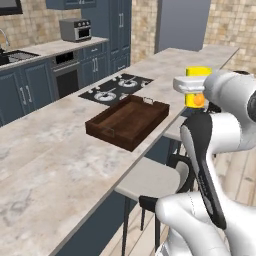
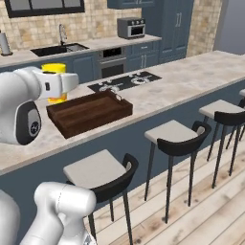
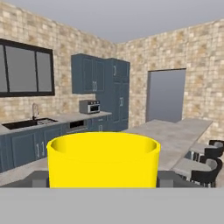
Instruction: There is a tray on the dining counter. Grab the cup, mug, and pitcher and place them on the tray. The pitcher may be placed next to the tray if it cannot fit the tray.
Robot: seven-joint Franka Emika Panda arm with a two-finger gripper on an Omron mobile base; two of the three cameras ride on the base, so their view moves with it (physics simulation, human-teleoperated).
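1. One cup (image 3: 103,159) is sitting right in front of my hand camera: bright yellow, no handle, open top with a thin rim, and I'm looking slightly down into it.
2. My gripper (image 3: 103,181) is standing wide, with a dark finger (image 3: 38,179) showing on each side of the cup's wall. It looks like I'm gripping the cup between them, though I can't actually see the contact.
3. From the left base view the cup (image 1: 198,86) is poking out from behind my white wrist, up in the air above the edge of the dining counter (image 1: 50,150). There's a red-orange blob on its side down low.
4. From the right base view the same cup (image 2: 54,82) is peeking above and below my forearm, just behind the left end of the tray (image 2: 88,113).
5. The tray is dark brown wood, rectangular, low walls, with a handle at each short end. It's lying flat on the beige marbled counter, just in front of the black stovetop (image 2: 125,81).
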